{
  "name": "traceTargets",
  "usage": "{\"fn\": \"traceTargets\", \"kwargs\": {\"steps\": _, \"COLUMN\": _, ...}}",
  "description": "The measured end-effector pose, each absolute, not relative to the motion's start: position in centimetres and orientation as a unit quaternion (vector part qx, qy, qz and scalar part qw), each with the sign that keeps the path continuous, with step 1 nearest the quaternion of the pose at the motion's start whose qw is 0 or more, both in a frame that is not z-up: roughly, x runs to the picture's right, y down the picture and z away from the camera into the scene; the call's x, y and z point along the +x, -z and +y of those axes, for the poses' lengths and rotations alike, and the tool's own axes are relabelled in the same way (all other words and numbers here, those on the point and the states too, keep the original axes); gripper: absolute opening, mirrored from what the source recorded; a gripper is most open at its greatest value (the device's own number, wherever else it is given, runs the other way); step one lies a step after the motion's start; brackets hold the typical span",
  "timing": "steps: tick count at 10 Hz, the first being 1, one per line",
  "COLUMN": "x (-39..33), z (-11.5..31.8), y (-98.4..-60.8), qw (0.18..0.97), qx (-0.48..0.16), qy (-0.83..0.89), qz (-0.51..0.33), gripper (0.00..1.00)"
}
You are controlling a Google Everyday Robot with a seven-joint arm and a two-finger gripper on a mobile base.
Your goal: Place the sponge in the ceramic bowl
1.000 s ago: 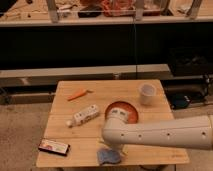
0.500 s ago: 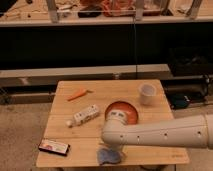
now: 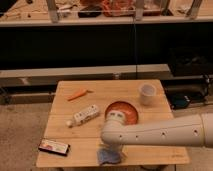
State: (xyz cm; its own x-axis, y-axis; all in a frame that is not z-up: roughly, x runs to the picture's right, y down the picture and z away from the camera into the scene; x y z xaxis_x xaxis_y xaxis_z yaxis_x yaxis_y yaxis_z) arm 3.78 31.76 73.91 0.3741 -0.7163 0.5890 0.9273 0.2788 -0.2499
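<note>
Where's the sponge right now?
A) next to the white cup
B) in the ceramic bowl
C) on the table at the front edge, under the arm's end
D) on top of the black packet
C: the sponge lies on the table by its front edge, outside the ceramic bowl, with the gripper right over it, only its back edge hidden by the arm.

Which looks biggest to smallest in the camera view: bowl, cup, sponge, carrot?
1. ceramic bowl, though the arm hides part of it.
2. white cup and sponge: alike; the sponge is nearer, and the gripper just above covers part.
3. carrot.
</note>
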Motion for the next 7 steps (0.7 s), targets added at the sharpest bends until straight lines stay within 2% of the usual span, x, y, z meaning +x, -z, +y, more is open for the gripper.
{"fn": "traceTargets", "kwargs": {"steps": 7, "x": 3.6, "z": 33.0, "y": -75.2, "qw": 0.773, "qx": -0.292, "qy": 0.531, "qz": -0.187, "gripper": 0.80}}
